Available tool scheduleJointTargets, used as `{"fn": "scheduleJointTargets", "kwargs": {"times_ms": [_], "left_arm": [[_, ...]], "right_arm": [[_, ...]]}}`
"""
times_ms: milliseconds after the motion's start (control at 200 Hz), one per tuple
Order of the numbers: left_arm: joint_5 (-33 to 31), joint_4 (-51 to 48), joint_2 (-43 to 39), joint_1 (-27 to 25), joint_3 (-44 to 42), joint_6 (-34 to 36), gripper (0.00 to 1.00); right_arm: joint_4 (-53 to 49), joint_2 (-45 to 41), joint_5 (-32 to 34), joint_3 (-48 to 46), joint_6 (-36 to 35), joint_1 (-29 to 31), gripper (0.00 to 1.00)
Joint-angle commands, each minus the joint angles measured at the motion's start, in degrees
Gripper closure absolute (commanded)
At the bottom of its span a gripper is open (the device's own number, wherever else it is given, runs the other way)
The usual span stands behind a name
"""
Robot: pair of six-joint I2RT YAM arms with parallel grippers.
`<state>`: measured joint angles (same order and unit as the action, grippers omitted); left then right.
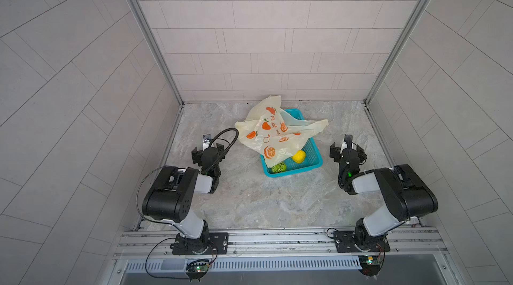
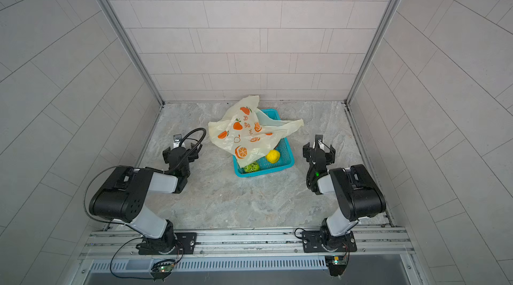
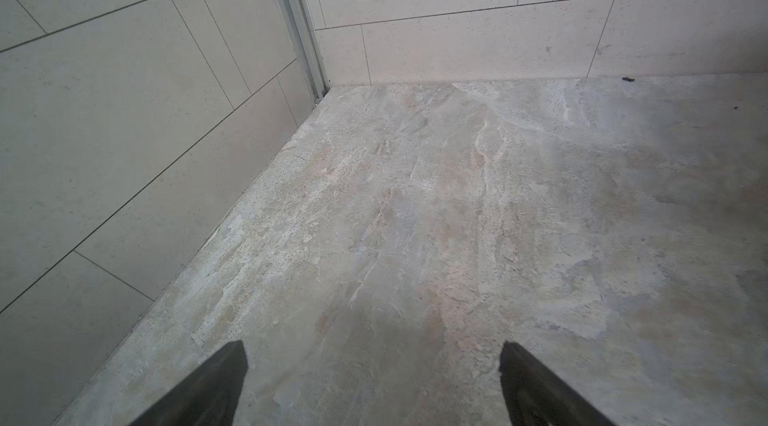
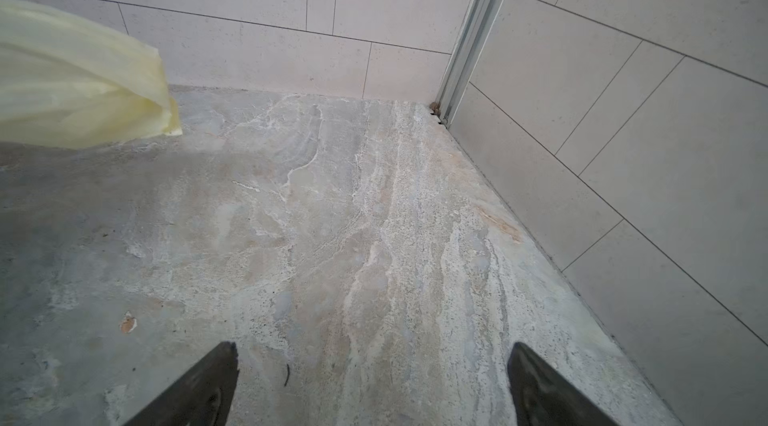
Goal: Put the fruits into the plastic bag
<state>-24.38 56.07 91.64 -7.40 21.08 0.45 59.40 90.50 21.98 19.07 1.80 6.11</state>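
The plastic bag [image 1: 273, 133] lies crumpled over the teal basket [image 1: 297, 171], its orange lettering too small to read. A yellow round fruit [image 1: 298, 156] and a green bumpy ball [image 1: 278, 167] sit in the basket at the bag's edge. The left gripper [image 3: 374, 351] and the right gripper [image 4: 374, 349] hover on either side, both spread wide and empty.

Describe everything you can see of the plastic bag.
The plastic bag is thin, crinkled, translucent cream-yellow film printed with orange and red fruit drawings and some lettering. It lies crumpled, draped over the far and left parts of the teal basket and spilling onto the table. One end points toward the back wall, another stretches right. Its near edge overlaps the green bumpy fruit. No open mouth shows.
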Motion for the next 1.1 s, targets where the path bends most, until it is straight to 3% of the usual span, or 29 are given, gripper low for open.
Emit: {"fn": "scheduleJointTargets", "kwargs": {"times_ms": [0, 1096], "left_arm": [[0.62, -0.07, 0.12, 0.39, 0.72, -0.45, 0.0], [0.61, 0.56, 0.08, 0.42, 0.41, -0.45, 0.0]], "right_arm": [[1.25, 0.66, 1.14, -0.12, -1.16, 0.21, 0.01], [0.9, 0.65, 0.96, 0.08, -1.03, 0.08, 0.01]]}}
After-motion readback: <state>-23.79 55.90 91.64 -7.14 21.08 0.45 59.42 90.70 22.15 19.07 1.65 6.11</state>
